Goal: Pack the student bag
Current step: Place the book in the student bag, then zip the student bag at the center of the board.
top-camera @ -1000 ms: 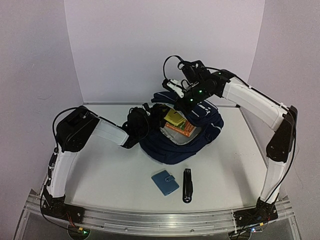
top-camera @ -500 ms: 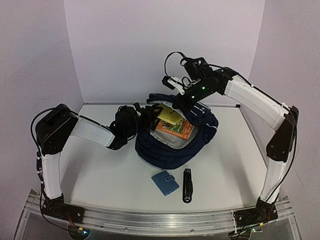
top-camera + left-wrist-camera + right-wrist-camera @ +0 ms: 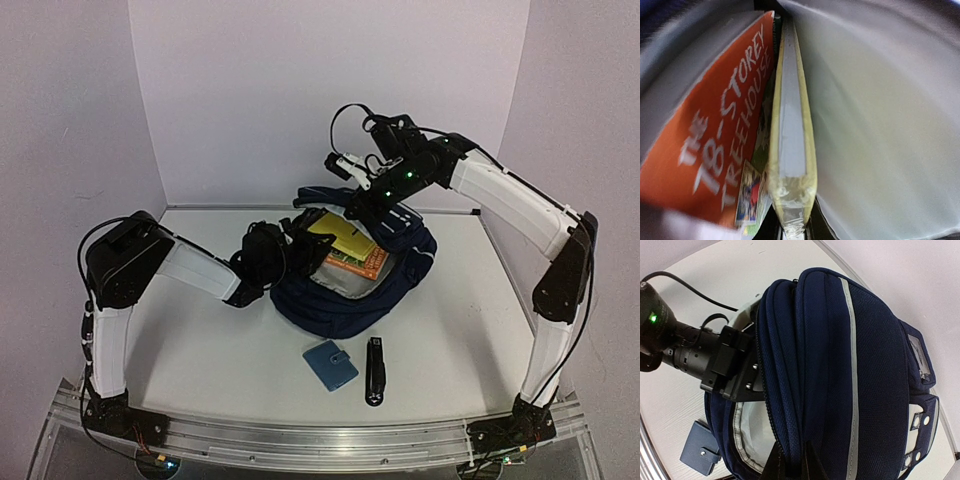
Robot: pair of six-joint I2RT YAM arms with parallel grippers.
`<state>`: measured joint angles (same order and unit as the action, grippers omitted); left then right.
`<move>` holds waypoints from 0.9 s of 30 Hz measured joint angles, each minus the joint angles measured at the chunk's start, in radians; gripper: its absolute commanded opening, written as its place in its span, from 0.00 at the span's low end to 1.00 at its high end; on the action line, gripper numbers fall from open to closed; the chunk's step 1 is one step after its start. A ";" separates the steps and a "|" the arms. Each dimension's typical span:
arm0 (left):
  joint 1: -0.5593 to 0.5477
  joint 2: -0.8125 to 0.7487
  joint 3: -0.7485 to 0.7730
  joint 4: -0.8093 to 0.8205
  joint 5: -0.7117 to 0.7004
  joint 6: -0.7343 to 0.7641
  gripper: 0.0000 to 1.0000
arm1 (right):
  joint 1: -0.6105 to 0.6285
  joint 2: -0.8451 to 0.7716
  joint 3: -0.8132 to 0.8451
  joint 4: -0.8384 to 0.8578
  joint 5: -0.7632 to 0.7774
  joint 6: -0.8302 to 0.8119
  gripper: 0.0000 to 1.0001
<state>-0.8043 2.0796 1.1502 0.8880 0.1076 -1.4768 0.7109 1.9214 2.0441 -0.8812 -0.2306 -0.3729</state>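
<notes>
My right gripper (image 3: 792,465) pinches the rim of the student bag (image 3: 345,300), mid-table (image 3: 200,350) toward the back edge. My left gripper (image 3: 792,230) clamps the yellow book (image 3: 790,125) (partly inside). If the rim slips, the mouth could collapse on it.

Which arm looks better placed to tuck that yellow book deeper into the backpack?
Left. The left end effector sits inside the student bag, pinching the yellow book; the right end effector holds the bag's rim up.

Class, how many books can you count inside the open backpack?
2. An orange book sits inside the backpack, against its grey lining; a thin yellow book is alongside it. Others may be hidden deeper.
</notes>
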 measured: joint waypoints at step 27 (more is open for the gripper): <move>-0.062 -0.443 -0.355 -0.193 -0.022 0.236 0.90 | -0.037 0.001 -0.116 0.036 -0.147 -0.015 0.00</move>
<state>-0.8668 1.6365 0.7952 0.6948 0.0853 -1.2412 0.6740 1.9221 1.9278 -0.8450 -0.3776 -0.3877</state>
